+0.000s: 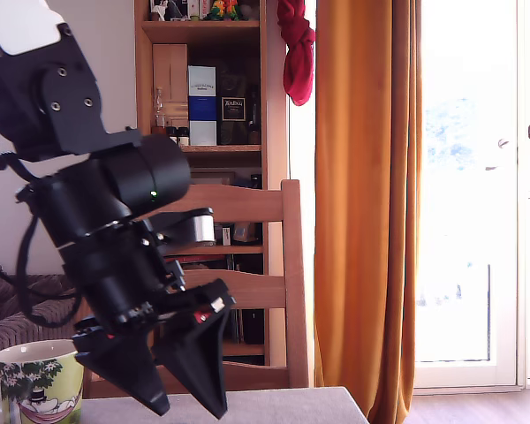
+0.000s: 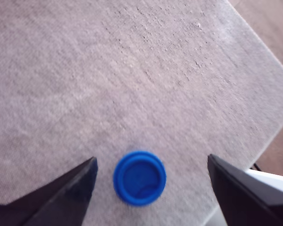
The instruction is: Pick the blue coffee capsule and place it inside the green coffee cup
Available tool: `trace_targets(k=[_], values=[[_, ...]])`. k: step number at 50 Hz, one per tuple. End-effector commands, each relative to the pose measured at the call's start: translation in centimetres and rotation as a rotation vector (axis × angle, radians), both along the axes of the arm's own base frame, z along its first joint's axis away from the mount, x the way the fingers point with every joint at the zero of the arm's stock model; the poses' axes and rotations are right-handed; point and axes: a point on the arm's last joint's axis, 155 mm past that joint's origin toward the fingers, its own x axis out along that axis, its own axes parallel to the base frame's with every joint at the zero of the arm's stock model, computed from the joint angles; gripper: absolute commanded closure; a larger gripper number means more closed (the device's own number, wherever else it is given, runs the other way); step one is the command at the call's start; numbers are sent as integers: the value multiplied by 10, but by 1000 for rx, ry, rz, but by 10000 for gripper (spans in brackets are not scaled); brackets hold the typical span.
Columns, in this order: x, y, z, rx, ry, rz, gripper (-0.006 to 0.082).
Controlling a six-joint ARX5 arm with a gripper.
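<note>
- Capsule (image 2: 139,178): a small round blue piece, seen end-on in the wrist view, so its round face points up at the camera and its axis stands upright; no long axis lies along the table to favour one grip direction.
- It rests on the grey cloth-covered table (image 2: 146,80), apart from everything else, not far from a table edge that runs diagonally through the wrist view, beyond which the floor shows.
- Key relation: the capsule lies between the two fingers (image 2: 66,193), nearer the one marked than its partner, and touches neither. It sits off the midline of the gap.
- Gripper (image 2: 152,165): spread wide and empty; cloth shows on both sides of the capsule. In the exterior view its tips (image 1: 187,408) hang low over the table, but contact with the cloth cannot be told.
- Judgement: the step in hand is the approach to the grasp; a small sideways shift to centre the capsule, then a descent and a close, seems called for.
- Cup (image 1: 37,382): stands on the table at the exterior view's left, just beside the gripper, upright with its mouth up; it does not appear in the wrist view.
- The capsule itself is not visible in the exterior view.
</note>
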Motion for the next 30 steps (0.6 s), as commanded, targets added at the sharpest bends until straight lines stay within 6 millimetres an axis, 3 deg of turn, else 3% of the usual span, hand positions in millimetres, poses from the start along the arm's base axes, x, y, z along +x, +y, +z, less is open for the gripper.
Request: trace_targets(k=[1,14,25,30], values=[[-3,-3,-10,19,13,-20,82],[-10,7,-41,105,58,-16,84],[-12,10,-46,124,65,-12,93],[-10,11,-46,128,60,-9,207]])
